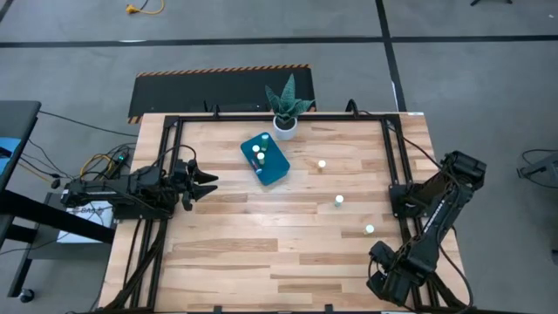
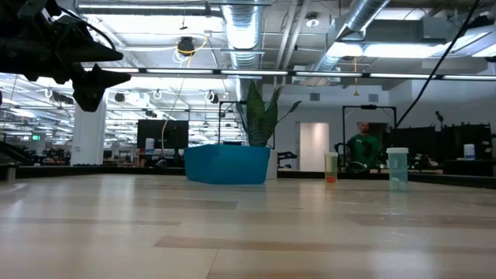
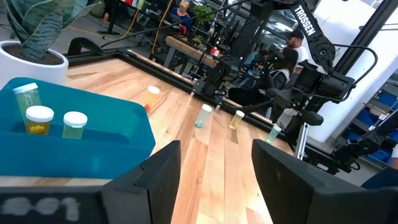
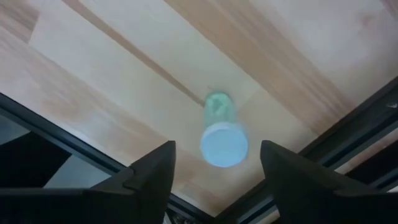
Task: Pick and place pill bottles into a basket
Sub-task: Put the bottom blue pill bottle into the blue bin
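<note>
The teal-blue basket [image 1: 264,158] lies at the table's far middle with three pill bottles [image 3: 39,118] standing in it. Four loose bottles stand on the wood to its right [image 1: 322,164], [image 1: 338,201], [image 1: 370,229]. My left gripper [image 1: 205,183] is open and empty, held above the table left of the basket; its wrist view [image 3: 214,162] looks over the basket [image 3: 74,140]. My right gripper [image 1: 382,258] is open near the table's near right corner, pointing down over one upright white-capped bottle [image 4: 222,144], its fingers clear of the bottle.
A white pot with a green plant [image 1: 286,112] stands just behind the basket at the far edge. Black frame rails [image 1: 397,166] run along the table's sides. A person [image 2: 363,147] shows in the room beyond the table.
</note>
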`<move>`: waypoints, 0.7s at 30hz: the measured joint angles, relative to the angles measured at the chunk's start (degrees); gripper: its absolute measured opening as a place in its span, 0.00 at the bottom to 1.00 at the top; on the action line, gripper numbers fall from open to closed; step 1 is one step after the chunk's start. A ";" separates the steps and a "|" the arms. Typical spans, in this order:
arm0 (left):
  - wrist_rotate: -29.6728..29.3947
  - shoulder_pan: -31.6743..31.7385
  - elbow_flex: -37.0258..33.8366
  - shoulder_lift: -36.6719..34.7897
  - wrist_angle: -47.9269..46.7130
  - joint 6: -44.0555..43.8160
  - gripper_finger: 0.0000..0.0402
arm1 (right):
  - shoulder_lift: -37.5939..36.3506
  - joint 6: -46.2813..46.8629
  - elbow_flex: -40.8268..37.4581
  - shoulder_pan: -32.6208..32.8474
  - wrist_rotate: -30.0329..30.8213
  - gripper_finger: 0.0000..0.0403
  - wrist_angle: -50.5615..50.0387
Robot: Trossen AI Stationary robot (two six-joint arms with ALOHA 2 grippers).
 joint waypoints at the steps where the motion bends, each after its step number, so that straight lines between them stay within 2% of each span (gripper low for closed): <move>1: 0.00 -0.01 0.00 0.00 0.00 0.00 0.46 | 0.00 0.02 0.00 0.02 0.00 0.54 0.01; 7: 0.00 0.00 0.00 0.00 0.00 0.00 0.46 | 0.00 0.10 -0.02 0.39 -0.02 0.42 0.49; 12: 0.00 -0.01 0.00 0.00 0.00 0.00 0.46 | 0.00 0.76 -0.02 1.08 0.01 0.37 0.66; 16: 0.00 -0.01 0.00 0.00 0.00 0.00 0.46 | 0.00 1.14 -0.04 1.73 0.03 0.38 1.69; 21: 0.00 0.00 0.00 0.00 0.00 0.00 0.46 | -0.01 1.51 -0.04 1.88 0.15 0.46 1.34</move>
